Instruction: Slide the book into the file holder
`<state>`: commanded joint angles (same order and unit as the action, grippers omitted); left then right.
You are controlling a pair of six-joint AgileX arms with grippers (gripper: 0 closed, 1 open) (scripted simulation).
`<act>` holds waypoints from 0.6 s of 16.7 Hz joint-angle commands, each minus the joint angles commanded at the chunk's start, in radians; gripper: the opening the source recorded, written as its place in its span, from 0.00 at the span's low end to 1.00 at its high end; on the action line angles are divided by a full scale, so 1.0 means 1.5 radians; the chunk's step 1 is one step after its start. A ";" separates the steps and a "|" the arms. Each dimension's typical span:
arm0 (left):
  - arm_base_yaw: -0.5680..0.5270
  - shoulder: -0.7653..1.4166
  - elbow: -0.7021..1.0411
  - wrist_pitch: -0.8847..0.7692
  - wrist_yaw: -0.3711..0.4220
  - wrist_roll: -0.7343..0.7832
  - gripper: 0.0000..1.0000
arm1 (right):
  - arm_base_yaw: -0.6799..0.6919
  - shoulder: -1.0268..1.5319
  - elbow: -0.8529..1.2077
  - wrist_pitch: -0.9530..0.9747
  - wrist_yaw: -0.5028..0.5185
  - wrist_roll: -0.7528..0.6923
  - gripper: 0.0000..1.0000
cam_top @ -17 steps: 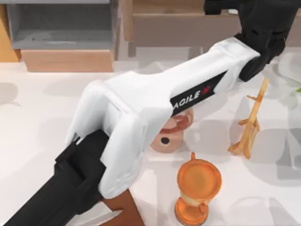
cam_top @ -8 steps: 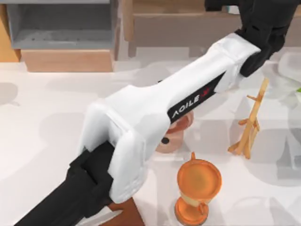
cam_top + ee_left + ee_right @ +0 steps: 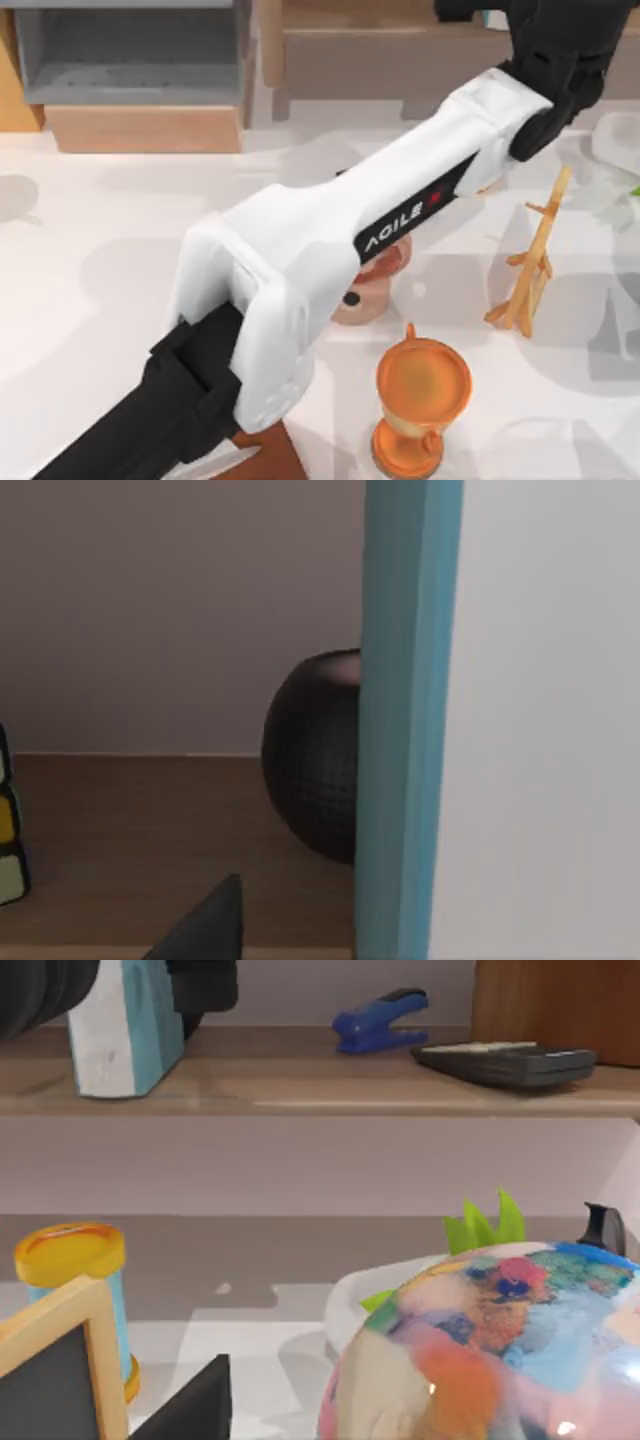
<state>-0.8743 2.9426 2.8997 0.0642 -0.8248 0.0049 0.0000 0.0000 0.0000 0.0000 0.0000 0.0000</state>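
The book [image 3: 125,1025] stands upright on the brown wooden shelf [image 3: 300,1085], teal cover and white page edges showing. It looms close in the left wrist view [image 3: 410,720]. My left arm reaches across the table to the shelf at the back right. Its gripper [image 3: 530,30] is open right beside the book, with a gap between the visible finger [image 3: 205,930] and the teal face. The file holder [image 3: 130,50], a grey box open on one side, sits at the back left on a tan block [image 3: 145,128]. My right gripper is parked and open, one finger [image 3: 195,1405] showing.
A black ball [image 3: 315,760] sits behind the book, near a colour cube [image 3: 8,820]. A blue stapler [image 3: 380,1020] and a calculator [image 3: 505,1058] share the shelf. On the table are an orange cup [image 3: 420,400], a wooden rack [image 3: 530,260], a globe [image 3: 480,1350] and a yellow-capped cylinder [image 3: 75,1280].
The left arm's elbow has swung a little to the right and toward the front. Its gripper has stayed at the shelf by the book.
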 joint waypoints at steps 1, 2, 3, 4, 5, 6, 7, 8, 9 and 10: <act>0.000 0.000 0.000 0.000 0.000 0.000 0.77 | 0.000 0.000 0.000 0.000 0.000 0.000 1.00; 0.000 0.000 0.000 0.000 0.000 0.000 0.70 | 0.000 0.000 0.000 0.000 0.000 0.000 1.00; 0.000 0.000 0.000 0.000 0.000 0.000 0.62 | 0.000 0.000 0.000 0.000 0.000 0.000 1.00; 0.000 0.000 0.000 0.000 0.000 0.000 0.55 | 0.000 0.000 0.000 0.000 0.000 0.000 1.00; 0.000 0.000 0.000 0.000 0.000 0.000 0.47 | 0.000 0.000 0.000 0.000 0.000 0.000 1.00; 0.000 0.000 0.000 0.000 0.000 0.000 0.40 | 0.000 0.000 0.000 0.000 0.000 0.000 1.00; 0.000 0.000 0.000 0.000 0.000 0.000 0.32 | 0.000 0.000 0.000 0.000 0.000 0.000 1.00; 0.000 0.000 0.000 0.000 0.000 0.000 0.25 | 0.000 0.000 0.000 0.000 0.000 0.000 1.00; 0.000 0.000 0.000 0.000 0.000 0.000 0.17 | 0.000 0.000 0.000 0.000 0.000 0.000 1.00; 0.000 0.000 0.000 0.000 0.000 0.000 0.10 | 0.000 0.000 0.000 0.000 0.000 0.000 1.00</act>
<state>-0.8743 2.9426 2.8997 0.0642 -0.8248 0.0049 0.0000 0.0000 0.0000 0.0000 0.0000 0.0000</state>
